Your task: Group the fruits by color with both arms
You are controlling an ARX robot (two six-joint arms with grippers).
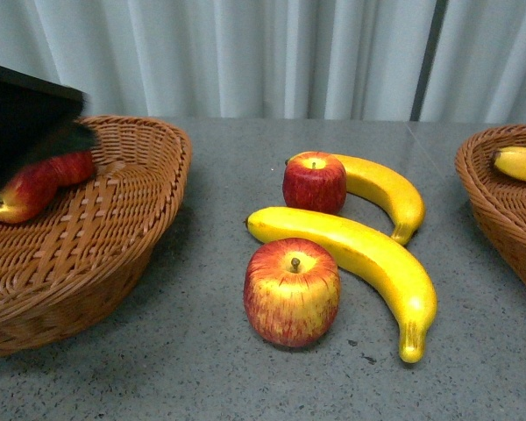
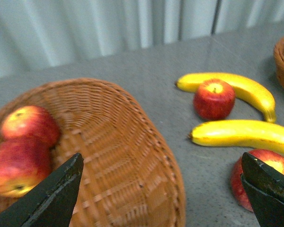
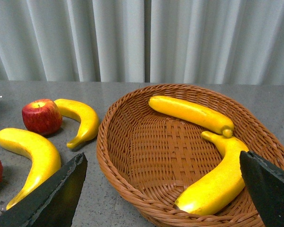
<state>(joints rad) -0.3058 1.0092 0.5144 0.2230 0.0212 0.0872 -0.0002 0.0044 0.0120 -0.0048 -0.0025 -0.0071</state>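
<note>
Half done, by est.: 4 of 8 visible fruits binned. Found 2 apples, rear basket apple (image 2: 31, 124) and front basket apple (image 2: 16, 165), touching inside L basket (image 2: 132, 123). Found 2 bananas, straight banana (image 3: 189, 113) and curved banana (image 3: 217, 182), inside R basket (image 3: 106, 156), tips nearly meeting.

Logged 4 unsorted on counter (image 1: 219, 175), between the baskets: near apple (image 1: 291, 294) appearing to touch near banana (image 1: 359, 254); far apple (image 1: 314, 182) just beside far banana (image 1: 386, 189). Judged remaining work as 2 apples to L, 2 bananas to R.

Saw L arm (image 1: 26, 123) over L basket in front view, partly hiding the apples there. Read L end effector (image 2: 162, 161) as spread wide, nothing between fingers, above basket's rim on the counter-fruit side. Read R end effector (image 3: 163, 158) likewise: wide apart, empty, over R basket. No R arm seen in front view.

Noted counter as grey, matte, speckled; few dark flecks near the near banana's tip. Noted backdrop as pale pleated curtain (image 1: 245, 53) w/ one dark vertical strip (image 1: 425, 61). Nothing else of the room visible.
</note>
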